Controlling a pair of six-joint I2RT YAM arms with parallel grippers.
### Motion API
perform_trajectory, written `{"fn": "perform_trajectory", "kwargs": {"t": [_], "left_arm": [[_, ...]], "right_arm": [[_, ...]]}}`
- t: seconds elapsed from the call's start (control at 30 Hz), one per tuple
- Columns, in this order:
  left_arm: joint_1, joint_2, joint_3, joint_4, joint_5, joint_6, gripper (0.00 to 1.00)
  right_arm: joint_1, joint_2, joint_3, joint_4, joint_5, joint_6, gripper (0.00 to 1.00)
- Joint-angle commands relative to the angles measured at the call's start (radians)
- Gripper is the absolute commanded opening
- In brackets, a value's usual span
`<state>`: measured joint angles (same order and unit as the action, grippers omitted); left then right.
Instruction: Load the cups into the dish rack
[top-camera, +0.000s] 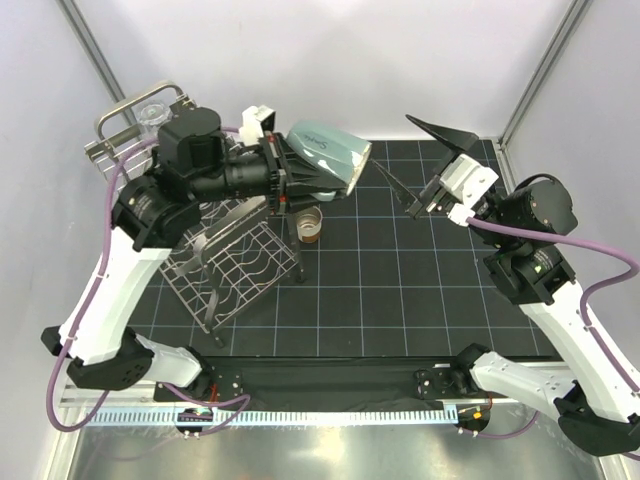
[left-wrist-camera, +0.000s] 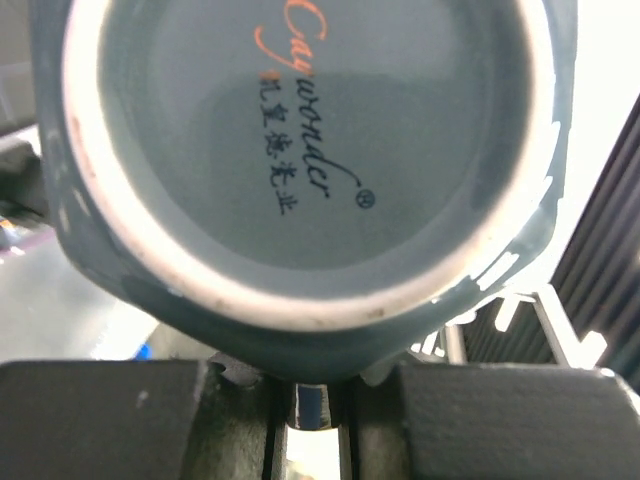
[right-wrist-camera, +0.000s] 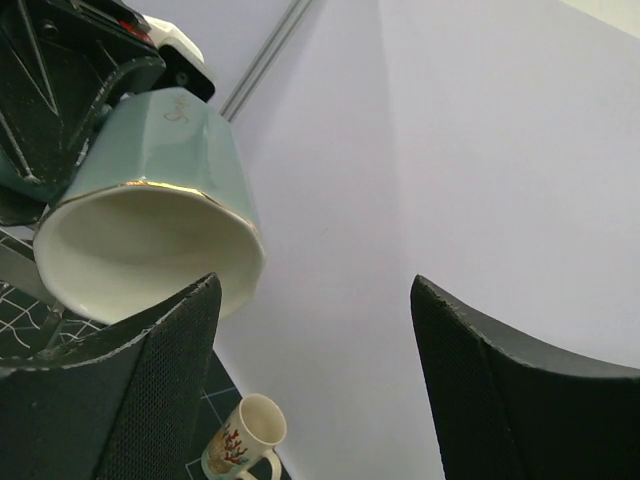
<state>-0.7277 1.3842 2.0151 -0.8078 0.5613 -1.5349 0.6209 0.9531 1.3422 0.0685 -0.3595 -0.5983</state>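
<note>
Scanning from the upper left of the top view, I am seeing a clear glass (top-camera: 155, 112) apparently sitting in the large silver wire dish rack (top-camera: 235, 265). My left gripper (top-camera: 285, 175) is clamping the tall grey-teal tumbler (top-camera: 330, 155) sideways, upper centre. A small brown-based cup (top-camera: 310, 226) is waiting just beside the rack. My right gripper (top-camera: 425, 165) is hanging with its jaws apart, carrying nothing. I am judging one cup loaded and most still remaining.

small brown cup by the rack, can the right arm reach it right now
Probably yes: the right gripper is open and empty, with bare mat between it and the small brown cup. The tumbler in the left gripper hangs close by, though.
</note>
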Motion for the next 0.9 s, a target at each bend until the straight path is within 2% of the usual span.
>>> {"fn": "perform_trajectory", "kwargs": {"t": [0.0,0.2,0.43,0.63,0.73,0.77,0.87], "left_arm": [[0.040,-0.065,0.074,-0.007,-0.008,0.142,0.00],[0.117,-0.086,0.106,-0.137,-0.032,0.300,0.00],[0.162,-0.004,0.352,-0.448,-0.172,0.597,0.00],[0.180,0.007,0.393,-0.573,-0.369,0.777,0.00],[0.182,0.012,0.419,-0.634,-0.507,0.851,0.00],[0.182,0.013,0.427,-0.648,-0.597,0.863,0.00],[0.183,0.010,0.428,-0.671,-0.705,0.918,0.00]], "right_arm": [[0.007,-0.020,-0.005,0.062,0.046,0.026,0.77],[0.007,-0.057,-0.012,-0.007,0.168,0.058,0.80],[0.007,-0.142,-0.043,-0.145,0.272,0.129,0.80],[0.005,-0.243,-0.107,-0.232,0.347,0.173,0.80],[0.007,-0.290,-0.124,-0.280,0.396,0.186,0.79],[0.007,-0.309,-0.127,-0.298,0.405,0.186,0.80],[0.007,-0.329,-0.130,-0.332,0.430,0.189,0.80]]}}
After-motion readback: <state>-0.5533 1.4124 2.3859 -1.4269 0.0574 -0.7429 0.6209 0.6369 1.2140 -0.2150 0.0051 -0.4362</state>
